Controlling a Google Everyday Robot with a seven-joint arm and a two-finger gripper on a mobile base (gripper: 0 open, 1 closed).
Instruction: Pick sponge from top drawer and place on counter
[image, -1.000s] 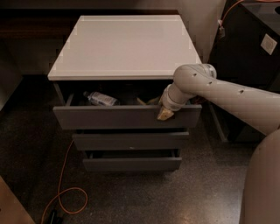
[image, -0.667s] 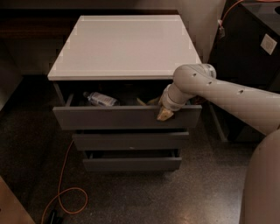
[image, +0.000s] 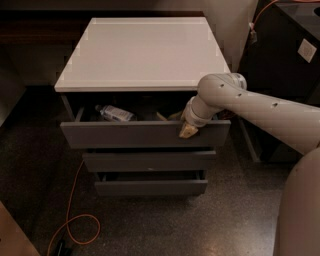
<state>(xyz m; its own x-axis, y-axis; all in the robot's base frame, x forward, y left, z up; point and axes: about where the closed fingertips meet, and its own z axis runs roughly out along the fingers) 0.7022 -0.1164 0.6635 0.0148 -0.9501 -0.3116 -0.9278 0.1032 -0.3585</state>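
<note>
**Down at the top drawer (image: 125, 134)**

The gripper (image: 188, 130) sits at the front edge of the open drawer, on its right side. I cannot tell if it is open or closed. The sponge (image: 171, 116) may be the yellow bit just beside it. A bottle (image: 115, 113) lies further left.

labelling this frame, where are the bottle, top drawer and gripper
bottle (image: 114, 113), camera view, middle of its body
top drawer (image: 125, 135), camera view, bare grey front
gripper (image: 187, 131), camera view, its tip, at the drawer's front edge, right side
</note>
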